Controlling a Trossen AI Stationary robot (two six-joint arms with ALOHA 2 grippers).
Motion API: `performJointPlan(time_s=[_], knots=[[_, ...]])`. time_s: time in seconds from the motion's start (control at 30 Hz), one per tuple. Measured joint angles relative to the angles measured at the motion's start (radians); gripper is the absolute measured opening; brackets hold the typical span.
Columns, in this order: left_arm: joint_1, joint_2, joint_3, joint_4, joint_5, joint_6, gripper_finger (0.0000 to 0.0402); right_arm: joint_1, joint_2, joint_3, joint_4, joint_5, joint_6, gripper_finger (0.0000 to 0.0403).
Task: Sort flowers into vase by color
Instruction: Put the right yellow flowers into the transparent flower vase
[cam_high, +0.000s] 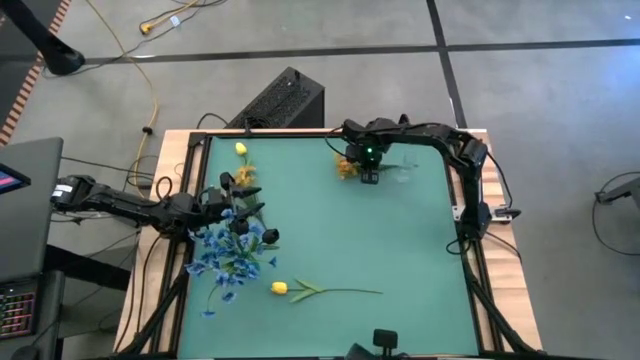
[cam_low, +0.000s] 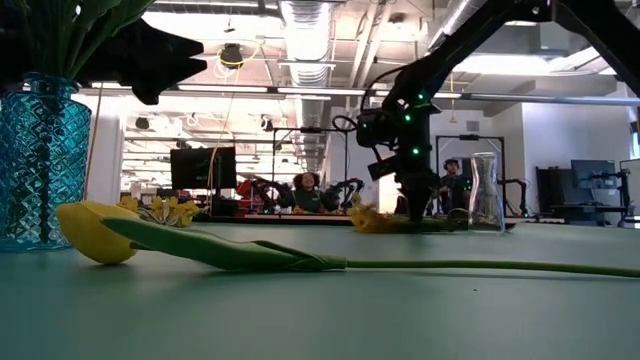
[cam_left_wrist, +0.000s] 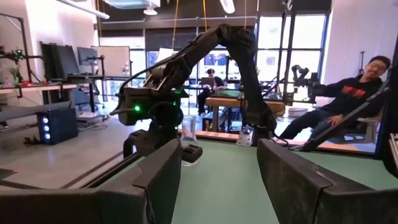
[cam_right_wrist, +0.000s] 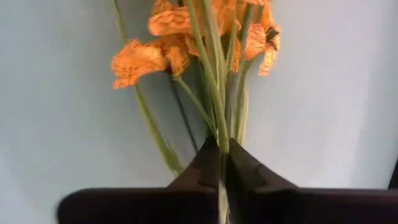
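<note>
Near the table's far edge, right gripper (cam_high: 370, 178) pinches orange flower stems (cam_right_wrist: 214, 93) — left gripper (cam_left_wrist: 217, 168) gapes, empty.

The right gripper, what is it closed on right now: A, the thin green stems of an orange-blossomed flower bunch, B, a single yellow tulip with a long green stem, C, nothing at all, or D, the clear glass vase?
A: in the right wrist view the right gripper has its fingers pinched on the thin green stems of the orange-blossomed flower bunch, lying on the green table mat.
</note>
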Motion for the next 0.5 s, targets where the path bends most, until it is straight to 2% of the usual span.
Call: performJointPlan(time_s=[0.13,0.23,0.33,0.4,0.5], knots=[[0.000,0.000,0.000,0.000,0.000,0.001,0.0199,0.035,-0.001,0.064,-0.019,-0.002,0.028,0.0030],[0.000,0.000,0.000,0.000,0.000,0.012,0.0199,0.067,-0.009,0.148,-0.045,-0.003,0.023,0.0046],[0.000,0.000,0.000,0.000,0.000,0.012,0.0199,0.092,-0.024,0.243,-0.045,-0.016,0.005,0.0042],[0.000,0.000,0.000,0.000,-0.001,0.013,0.0199,0.100,-0.032,0.311,-0.048,-0.049,0.004,0.0032],[0.000,0.000,0.000,-0.001,0.001,0.013,0.0199,0.100,-0.060,0.399,-0.056,-0.171,0.030,0.0026]])
